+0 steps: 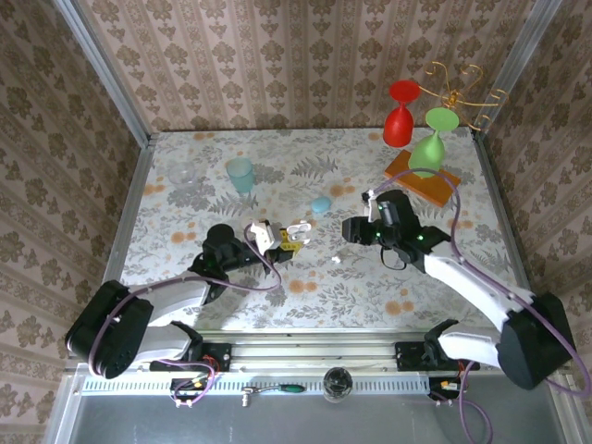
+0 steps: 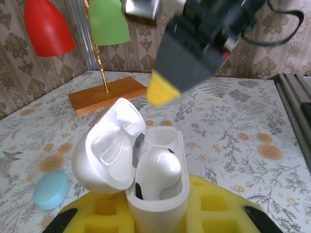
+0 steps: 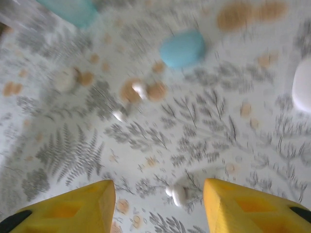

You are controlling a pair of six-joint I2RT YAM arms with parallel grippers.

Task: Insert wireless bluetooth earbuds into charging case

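The left gripper (image 1: 277,239), left of centre in the top view, is clenched on the open white case (image 2: 155,206). The case stands at the bottom middle of the left wrist view, its lid (image 2: 109,150) swung to the left. One earbud (image 2: 158,167) sits inside it. The right gripper (image 3: 157,191) hangs released over the floral bench (image 3: 73,150), yellow fingers (image 3: 77,204) spread with nothing between them. A second earbud (image 3: 180,194) lies loose on the bench at the lower middle of the right wrist view. A blue case (image 3: 182,48) lies near the top of that view.
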